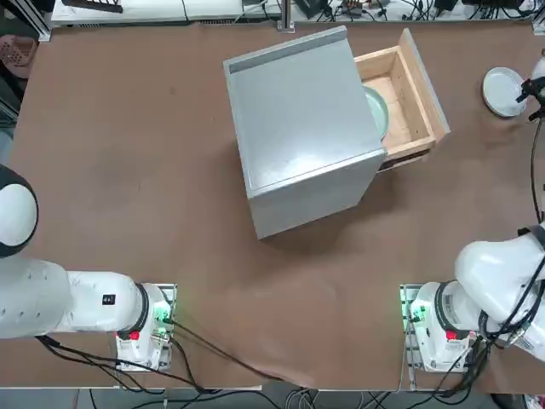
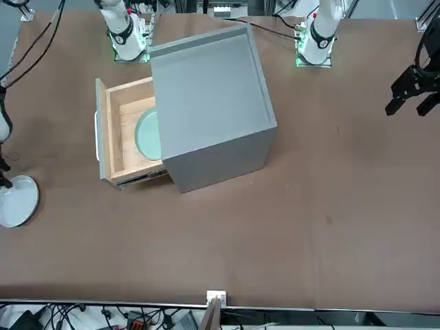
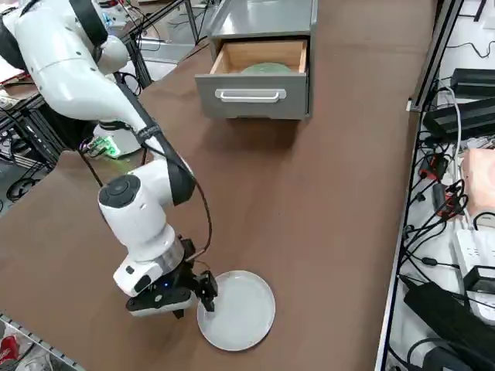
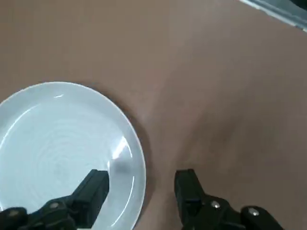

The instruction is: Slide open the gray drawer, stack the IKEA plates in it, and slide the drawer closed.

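Note:
The gray drawer stands slid open from the large gray cabinet, its handle front facing my right arm. A pale mint IKEA plate lies inside it, partly under the cabinet top. The white IKEA plate lies flat on the brown table at the far right. My right gripper hangs low at that plate's rim and is open. One finger is over the plate, the other over bare table. Nothing is held.
The white plate sits near the table's corner edge. Beyond the table's edge lie cables and boxes. Brown tabletop stretches between plate and drawer. The parked left arm stays at its base.

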Robot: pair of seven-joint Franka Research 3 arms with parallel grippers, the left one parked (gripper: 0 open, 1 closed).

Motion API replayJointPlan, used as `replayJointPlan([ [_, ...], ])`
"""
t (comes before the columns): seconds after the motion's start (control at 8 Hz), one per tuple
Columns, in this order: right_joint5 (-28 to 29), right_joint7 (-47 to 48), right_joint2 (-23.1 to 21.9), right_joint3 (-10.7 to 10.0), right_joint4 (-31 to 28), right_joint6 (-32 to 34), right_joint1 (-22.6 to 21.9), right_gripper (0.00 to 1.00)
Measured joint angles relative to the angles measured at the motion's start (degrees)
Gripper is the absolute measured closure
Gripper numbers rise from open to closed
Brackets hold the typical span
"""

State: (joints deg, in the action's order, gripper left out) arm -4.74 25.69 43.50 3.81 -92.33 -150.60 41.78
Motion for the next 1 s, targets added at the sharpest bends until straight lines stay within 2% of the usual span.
replayJointPlan([
  [0.25, 0.01, 1.19, 0.37, 0.32, -0.01, -0.7, -0.01, 0.24],
  [0.5, 0.02, 1.33, 0.56, 0.36, -0.1, -0.86, 0.0, 0.41],
  [0.88, 0.03, 1.35, 1.48, 0.47, -0.2, -1.94, 0.0, 0.45],
  [1.0, 0.02, 1.33, 1.58, 0.47, -0.19, -2.16, 0.01, 0.55],
])
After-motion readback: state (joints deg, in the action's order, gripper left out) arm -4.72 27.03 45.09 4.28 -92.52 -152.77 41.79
